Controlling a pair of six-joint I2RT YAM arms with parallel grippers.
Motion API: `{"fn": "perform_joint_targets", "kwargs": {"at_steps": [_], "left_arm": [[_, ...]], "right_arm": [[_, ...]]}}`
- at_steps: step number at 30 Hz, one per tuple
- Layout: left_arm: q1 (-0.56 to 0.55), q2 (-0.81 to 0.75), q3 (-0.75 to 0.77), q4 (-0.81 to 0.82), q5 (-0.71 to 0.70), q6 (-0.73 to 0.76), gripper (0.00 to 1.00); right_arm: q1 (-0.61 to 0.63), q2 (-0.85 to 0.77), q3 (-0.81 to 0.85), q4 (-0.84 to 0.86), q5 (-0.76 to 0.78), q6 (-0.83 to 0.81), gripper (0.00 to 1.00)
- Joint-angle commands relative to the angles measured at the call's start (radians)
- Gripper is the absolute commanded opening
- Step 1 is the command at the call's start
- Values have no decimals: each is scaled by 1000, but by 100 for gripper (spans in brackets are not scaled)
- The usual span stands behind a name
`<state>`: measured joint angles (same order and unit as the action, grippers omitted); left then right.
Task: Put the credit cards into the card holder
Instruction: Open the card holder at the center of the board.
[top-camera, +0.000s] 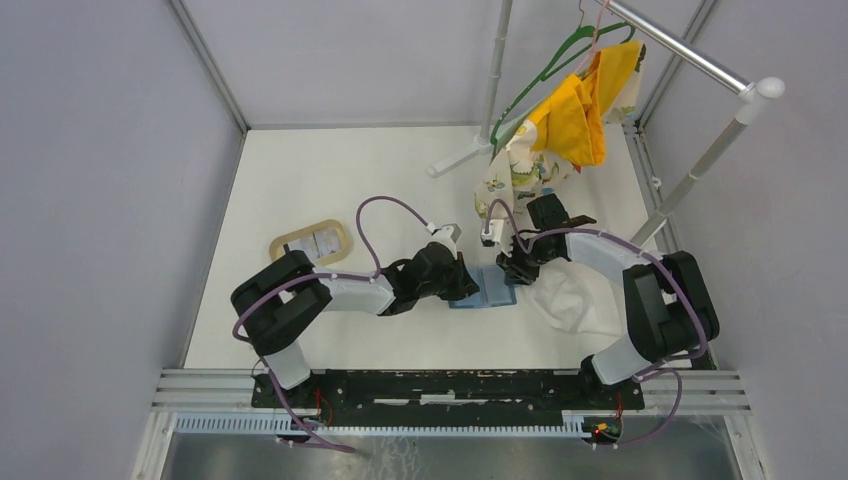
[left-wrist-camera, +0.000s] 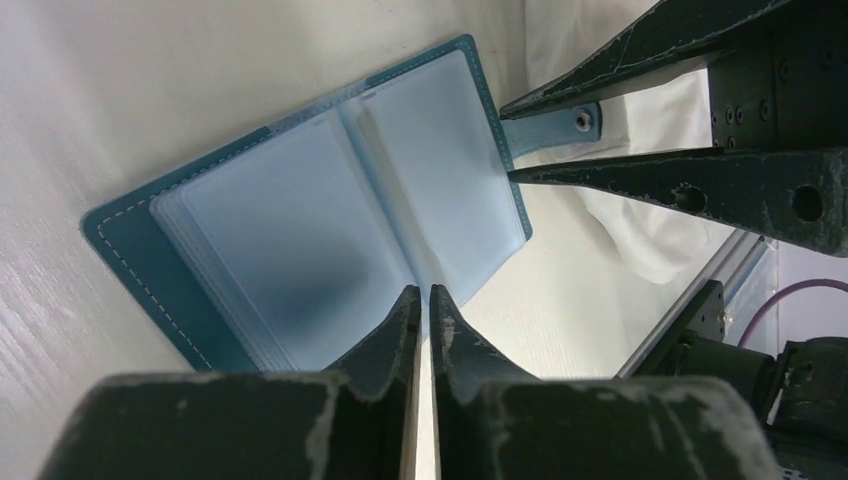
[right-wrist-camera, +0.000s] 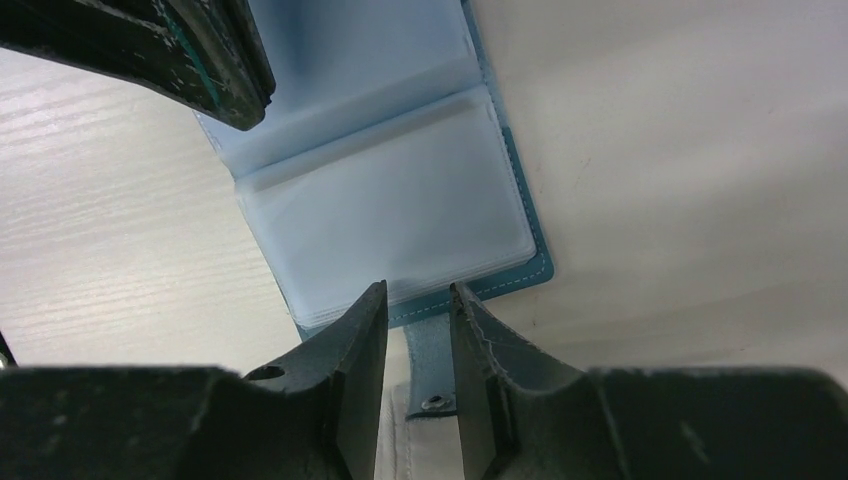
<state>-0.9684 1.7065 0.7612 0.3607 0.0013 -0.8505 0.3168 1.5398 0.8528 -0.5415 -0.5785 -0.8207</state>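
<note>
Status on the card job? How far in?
Done: card holder lies open, sleeves look empty. In hand: left gripper nearly closed at the sleeves' edge, right gripper straddling the snap strap. Left: all loading; the cards seem to sit in the tan tray.

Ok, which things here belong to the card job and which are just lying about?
Job: card holder, lying open; credit cards, apparently the pale items in the tan tray.
Lying about: white cloth; clothes rail; green hanger; yellow garment; patterned cloth.
</note>
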Motion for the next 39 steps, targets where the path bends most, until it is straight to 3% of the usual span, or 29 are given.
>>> {"fn": "perform_joint_targets", "kwargs": {"at_steps": [1, 10, 23, 32, 39], "left_arm": [[-6, 26, 41, 17, -30, 51, 16], [-5, 84, 50, -1, -54, 49, 38], [-6, 106, 37, 36, -29, 41, 45], [-5, 129, 49, 6, -46, 31, 39], [-5, 135, 60, 10, -40, 27, 47]], "right_arm": [[-7, 28, 39, 8, 3, 41, 35], [-5, 58, 31, 36, -52, 86, 31], [-4, 102, 7, 115, -127, 191, 29], [-6, 112, 6, 123, -195, 215, 29], [-6, 118, 11, 111, -235, 214, 29]]}}
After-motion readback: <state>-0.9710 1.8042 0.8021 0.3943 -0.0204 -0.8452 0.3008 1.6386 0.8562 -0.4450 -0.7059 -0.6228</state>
